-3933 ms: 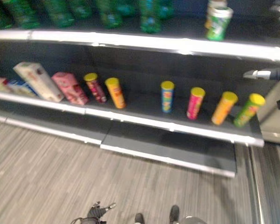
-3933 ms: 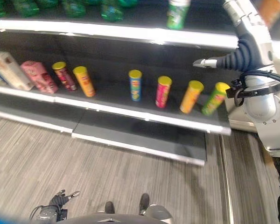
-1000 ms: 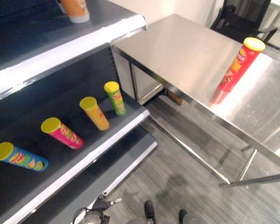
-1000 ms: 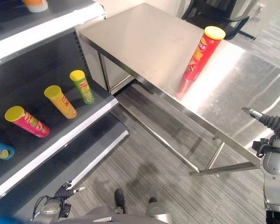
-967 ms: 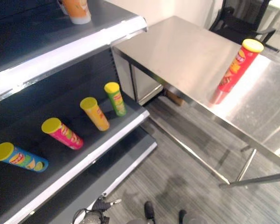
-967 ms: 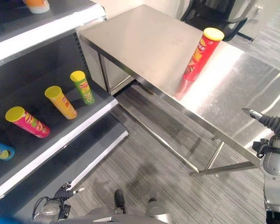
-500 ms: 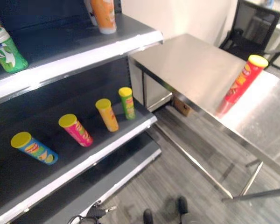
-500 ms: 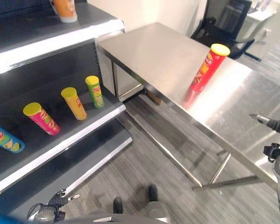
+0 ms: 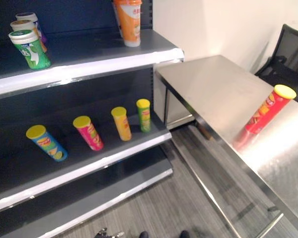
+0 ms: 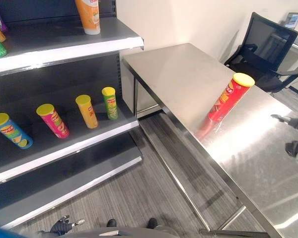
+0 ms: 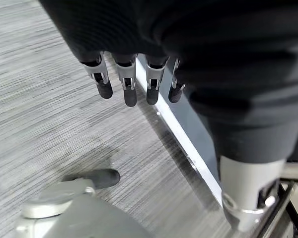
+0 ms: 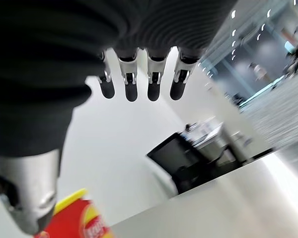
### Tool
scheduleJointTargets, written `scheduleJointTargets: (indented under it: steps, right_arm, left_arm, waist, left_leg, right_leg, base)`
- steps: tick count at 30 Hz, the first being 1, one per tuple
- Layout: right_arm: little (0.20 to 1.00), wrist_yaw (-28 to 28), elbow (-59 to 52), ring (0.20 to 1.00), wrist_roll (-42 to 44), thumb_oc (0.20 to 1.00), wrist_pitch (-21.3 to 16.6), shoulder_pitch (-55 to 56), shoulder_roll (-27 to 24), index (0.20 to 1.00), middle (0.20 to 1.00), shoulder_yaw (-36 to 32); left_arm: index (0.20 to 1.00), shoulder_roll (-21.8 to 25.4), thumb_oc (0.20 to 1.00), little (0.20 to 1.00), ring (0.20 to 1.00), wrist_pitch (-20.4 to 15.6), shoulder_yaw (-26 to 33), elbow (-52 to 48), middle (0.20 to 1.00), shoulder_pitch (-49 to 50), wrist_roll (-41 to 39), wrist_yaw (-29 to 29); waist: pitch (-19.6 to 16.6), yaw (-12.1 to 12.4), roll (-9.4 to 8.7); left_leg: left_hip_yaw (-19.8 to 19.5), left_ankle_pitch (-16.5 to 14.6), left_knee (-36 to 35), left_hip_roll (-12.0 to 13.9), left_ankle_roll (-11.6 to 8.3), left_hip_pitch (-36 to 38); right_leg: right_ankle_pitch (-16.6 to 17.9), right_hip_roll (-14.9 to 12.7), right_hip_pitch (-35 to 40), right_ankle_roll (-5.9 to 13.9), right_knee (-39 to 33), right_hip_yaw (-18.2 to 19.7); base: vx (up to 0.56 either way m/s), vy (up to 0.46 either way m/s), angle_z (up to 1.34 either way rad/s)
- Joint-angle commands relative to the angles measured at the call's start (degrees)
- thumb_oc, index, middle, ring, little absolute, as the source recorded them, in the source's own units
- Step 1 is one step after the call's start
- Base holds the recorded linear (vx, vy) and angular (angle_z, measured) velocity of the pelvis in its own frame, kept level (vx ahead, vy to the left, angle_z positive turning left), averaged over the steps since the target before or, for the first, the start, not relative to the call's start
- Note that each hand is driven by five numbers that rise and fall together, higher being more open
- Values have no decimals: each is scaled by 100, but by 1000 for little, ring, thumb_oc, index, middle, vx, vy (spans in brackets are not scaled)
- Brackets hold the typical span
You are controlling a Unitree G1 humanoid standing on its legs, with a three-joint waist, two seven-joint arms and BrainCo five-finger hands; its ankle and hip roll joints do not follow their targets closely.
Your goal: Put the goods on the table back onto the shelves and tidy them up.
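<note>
A tall red chip can (image 10: 227, 101) with a yellow lid stands upright on the steel table (image 10: 179, 74), near its middle; it also shows close by in the right wrist view as the red can (image 12: 79, 218). My right hand (image 10: 288, 121) hovers over the table's right part, apart from the can, its fingers (image 12: 131, 84) straight and holding nothing. Low by the floor hangs my left hand (image 10: 64, 226), fingers (image 11: 126, 89) straight and bare. On the lower shelf (image 10: 64, 148) stand a blue can (image 10: 12, 131), a pink can (image 10: 53, 120), an orange can (image 10: 87, 111) and a green can (image 10: 109, 102).
The upper shelf (image 9: 89, 64) carries an orange cup (image 9: 128, 22) and a green tub (image 9: 30, 48) with others behind it. A black office chair (image 10: 268, 49) stands beyond the table. Grey floor lies between the shelf base and the table legs.
The camera has swung from the shelves to the table and tilted up, so the whole picture shifted. The cans have not moved and both hands stay open.
</note>
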Motion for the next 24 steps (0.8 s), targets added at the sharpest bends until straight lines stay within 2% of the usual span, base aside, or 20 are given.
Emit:
scheduleJointTargets:
  steps: [1, 4, 7, 9, 12, 19, 24]
  right_arm:
    - [1000, 69, -305, 1000, 380, 1000, -262, -62, -681, 1000, 1000, -14]
    - [1000, 103, 145, 1000, 396, 1000, -252, -728, -743, 1000, 1000, 637]
    - [1000, 111, 281, 1000, 388, 1000, -249, -849, -771, 1000, 1000, 765]
    - [1000, 176, 555, 1000, 292, 1000, -194, -937, -821, 1000, 1000, 922]
    - [1000, 226, 732, 1000, 185, 1000, -168, -1146, -834, 1000, 1000, 1194]
    - [1000, 247, 1135, 1000, 92, 1000, -136, -1302, -851, 1000, 1000, 1388]
    - [1000, 92, 1409, 1000, 180, 1000, -109, -1388, -796, 1000, 1000, 1223]
  left_arm:
    - [1000, 278, 1000, 1000, 1000, -86, 57, 3, 1000, -398, -158, 9]
    - [1000, 274, 1000, 1000, 1000, -111, -15, 38, 1000, -413, -254, 32]
    - [1000, 270, 1000, 1000, 1000, -124, -68, 69, 1000, -472, -259, 35]
    - [1000, 232, 1000, 1000, 1000, -116, -134, 129, 1000, -485, -212, 14]
    - [1000, 177, 1000, 1000, 1000, -126, -159, 170, 1000, -448, -202, 24]
    - [1000, 177, 1000, 1000, 1000, -149, -219, 135, 1000, -459, -202, 39]
    - [1000, 175, 1000, 1000, 1000, -148, -226, 184, 1000, -463, -183, 81]
  waist:
    - [90, 164, -128]
    - [135, 256, -122]
    - [178, 269, -130]
    - [178, 285, -129]
    - [158, 283, -116]
    - [140, 284, -118]
    - [123, 310, -90]
  left_leg:
    - [346, -480, 55, 242, -210, 184]
    - [240, -391, 55, 261, -287, 130]
    - [205, -316, 55, 256, -332, 50]
    - [212, -285, 55, 242, -354, -17]
    - [231, -313, 55, 235, -337, 23]
    - [202, -355, 55, 229, -345, 34]
    - [163, -384, 55, 190, -340, 37]
  right_leg:
    - [-1011, -46, 235, 57, 85, 25]
    - [-1063, -17, 275, 3, 85, -124]
    - [-1078, -28, 274, -14, 85, -251]
    - [-1101, -38, 322, -5, 85, -482]
    - [-1093, -38, 335, 3, 85, -454]
    - [-1110, -41, 364, -9, 85, -505]
    - [-1102, -81, 388, 15, 85, -574]
  base:
    - [3, -127, 55]
    - [-8, -104, 29]
    - [-28, -39, 25]
    - [1, -39, 25]
    - [24, -5, 24]
    - [10, 5, 3]
    - [34, 23, 8]
